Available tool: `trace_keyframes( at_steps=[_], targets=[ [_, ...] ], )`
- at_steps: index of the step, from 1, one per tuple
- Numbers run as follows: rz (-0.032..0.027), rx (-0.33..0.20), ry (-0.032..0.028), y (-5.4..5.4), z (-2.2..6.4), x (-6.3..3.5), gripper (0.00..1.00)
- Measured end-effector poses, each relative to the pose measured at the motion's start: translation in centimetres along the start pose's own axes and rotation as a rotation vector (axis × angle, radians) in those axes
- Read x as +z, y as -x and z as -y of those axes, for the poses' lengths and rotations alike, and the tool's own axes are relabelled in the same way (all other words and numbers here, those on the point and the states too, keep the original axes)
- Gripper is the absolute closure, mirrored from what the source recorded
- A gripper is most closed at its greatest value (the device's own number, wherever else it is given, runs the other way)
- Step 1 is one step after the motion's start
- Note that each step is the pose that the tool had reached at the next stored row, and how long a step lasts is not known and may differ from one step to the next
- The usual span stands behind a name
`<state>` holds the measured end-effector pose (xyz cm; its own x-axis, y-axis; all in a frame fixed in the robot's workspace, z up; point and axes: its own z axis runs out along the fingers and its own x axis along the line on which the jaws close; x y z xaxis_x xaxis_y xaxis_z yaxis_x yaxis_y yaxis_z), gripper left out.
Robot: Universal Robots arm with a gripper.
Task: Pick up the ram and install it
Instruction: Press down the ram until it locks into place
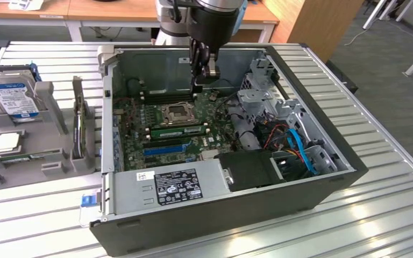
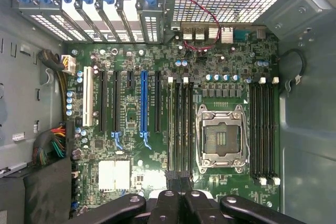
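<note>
My gripper (image 1: 205, 79) hangs shut over the back half of the open computer case (image 1: 335, 177), above the motherboard (image 1: 131, 115), and I see nothing between its fingers. A long green ram stick (image 1: 180, 129) stands seated in a slot just in front of the CPU socket (image 1: 177, 112). In the wrist view the shut gripper (image 2: 177, 179) points down at the board, near the end of the memory slots (image 2: 181, 124) beside the CPU socket (image 2: 220, 137). Another green stick (image 1: 14, 158) lies in the grey tray; I cannot tell which of the two is the task's ram.
The grey tray (image 1: 56, 161) at the exterior view's left holds a hard drive (image 1: 9, 97), a chip (image 1: 4, 142) and an upright dark expansion card (image 1: 81, 126). Inside the case are the power supply (image 1: 170, 185), a drive cage (image 1: 260, 102) and blue and red cables (image 1: 300, 148).
</note>
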<state>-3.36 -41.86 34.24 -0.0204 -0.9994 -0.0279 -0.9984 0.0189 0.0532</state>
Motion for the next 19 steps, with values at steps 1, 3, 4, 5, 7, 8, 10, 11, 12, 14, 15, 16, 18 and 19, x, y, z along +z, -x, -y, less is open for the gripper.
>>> trace_keyframes(
  at_steps=[1,3,4,5,7,8,10,11,12,14,15,16,18,19],
  targets=[
    [0.0000,0.000,0.0000,0.0,0.00,0.00,0.90],
    [0.0001,0.000,0.0000,0.0,0.00,0.00,0.90],
    [0.0001,0.000,0.0000,0.0,0.00,0.00,0.90],
    [0.0001,0.000,0.0000,0.0,0.05,0.00,0.90],
    [0.0000,0.000,-0.0001,0.0,0.25,-0.01,0.90],
    [0.0000,0.000,-0.0001,0.0,0.38,-0.02,0.90],
    [0.0002,0.000,-0.0001,0.0,0.66,-0.03,0.90],
    [0.0001,0.000,0.0000,0.0,0.82,-0.04,0.90],
    [0.0002,0.000,0.0000,0.0,1.03,-0.05,0.90],
    [0.0004,-0.001,0.0001,0.0,1.41,-0.07,0.90],
    [0.0005,-0.001,0.0000,0.0,1.59,-0.08,0.90],
    [0.0007,-0.002,0.0000,0.0,1.76,-0.09,0.90],
    [0.0010,-0.003,0.0001,0.0,2.09,-0.11,0.90],
    [0.0012,-0.004,0.0001,0.0,2.24,-0.11,0.90]
  ],
)
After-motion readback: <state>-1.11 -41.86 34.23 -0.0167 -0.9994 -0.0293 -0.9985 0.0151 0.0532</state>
